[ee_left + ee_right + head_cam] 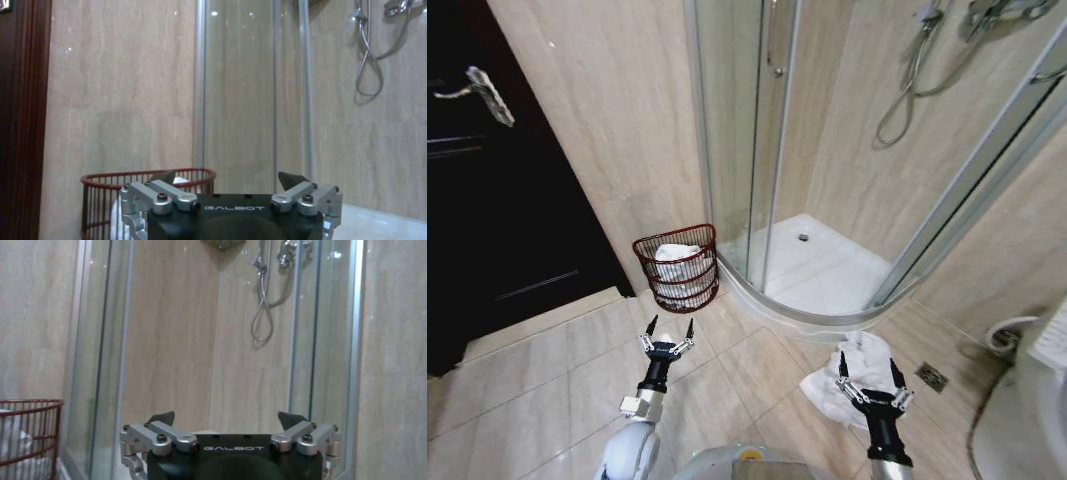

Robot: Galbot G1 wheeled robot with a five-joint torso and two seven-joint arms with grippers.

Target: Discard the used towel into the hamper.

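Towel [852, 375] on floor; "GALBOT" on both wrists.

It was a bathroom in a home. A shower stall [827, 200] with curved glass doors [747, 150] stood in the corner, and a white shower tray [822, 270] with a small drain lay at its bottom. A shower hose [907, 90] hung on the wall inside. The walls [607, 130] were covered with big beige tiles, and the floor [547, 380] had large tan tiles too. A dark wooden door [497, 200] with a metal handle [482, 90] was at one side. A little red wire hamper [677, 268] with white cloth in it stood by the shower. A white towel [852, 375] lay crumpled on the floor, near a floor drain [932, 376].
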